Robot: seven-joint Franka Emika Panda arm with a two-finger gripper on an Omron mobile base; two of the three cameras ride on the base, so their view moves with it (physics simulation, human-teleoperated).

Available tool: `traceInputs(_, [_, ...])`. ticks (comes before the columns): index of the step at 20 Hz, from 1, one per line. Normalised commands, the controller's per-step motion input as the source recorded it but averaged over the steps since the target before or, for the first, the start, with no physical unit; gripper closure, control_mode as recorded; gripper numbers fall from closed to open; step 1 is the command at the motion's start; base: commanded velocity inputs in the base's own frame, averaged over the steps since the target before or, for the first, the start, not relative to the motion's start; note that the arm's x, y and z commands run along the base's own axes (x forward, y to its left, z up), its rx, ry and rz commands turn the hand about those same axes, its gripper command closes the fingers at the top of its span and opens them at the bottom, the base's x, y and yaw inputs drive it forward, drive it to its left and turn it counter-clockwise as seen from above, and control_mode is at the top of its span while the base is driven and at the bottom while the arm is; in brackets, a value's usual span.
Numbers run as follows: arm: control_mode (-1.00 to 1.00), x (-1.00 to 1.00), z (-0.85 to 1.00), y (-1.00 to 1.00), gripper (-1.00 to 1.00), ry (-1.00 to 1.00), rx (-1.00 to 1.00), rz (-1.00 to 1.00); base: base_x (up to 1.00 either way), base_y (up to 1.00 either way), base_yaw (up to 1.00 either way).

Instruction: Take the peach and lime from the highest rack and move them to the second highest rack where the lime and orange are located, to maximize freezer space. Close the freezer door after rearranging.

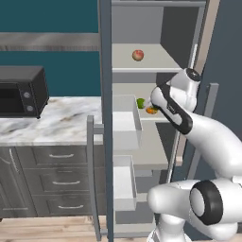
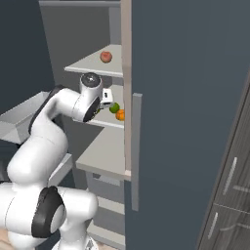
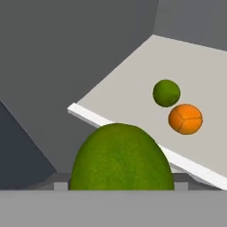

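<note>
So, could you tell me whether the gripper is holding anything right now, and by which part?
A lime sits right at the gripper, apparently held; the fingers are hidden behind it, so the place of the hold cannot be told.

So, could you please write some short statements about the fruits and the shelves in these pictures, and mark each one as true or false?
1. The peach lies on the highest rack. True.
2. The second highest rack carries a lime and an orange. True.
3. The gripper is empty. False: a second lime sits between its fingers, close to the hand camera.
4. The orange and the lime on the rack are far apart, at opposite ends. False: they lie close beside each other.
5. The freezer door is closed. False: it stands open.
</note>
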Motion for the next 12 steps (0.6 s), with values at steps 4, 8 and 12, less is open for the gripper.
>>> traceInputs(4, [-1.0,0.86,-0.33,0.16,1.0,-0.04,0.0,0.0,0.0,0.0,0.0])
traceInputs(8, [-1.0,0.92,-0.17,0.0,1.0,0.0,0.05,0.0,0.0,0.0,0.0])
traceInputs(12, [-1.0,0.75,-0.03,-0.07,1.0,0.0,0.11,0.0,0.0,0.0,0.0])
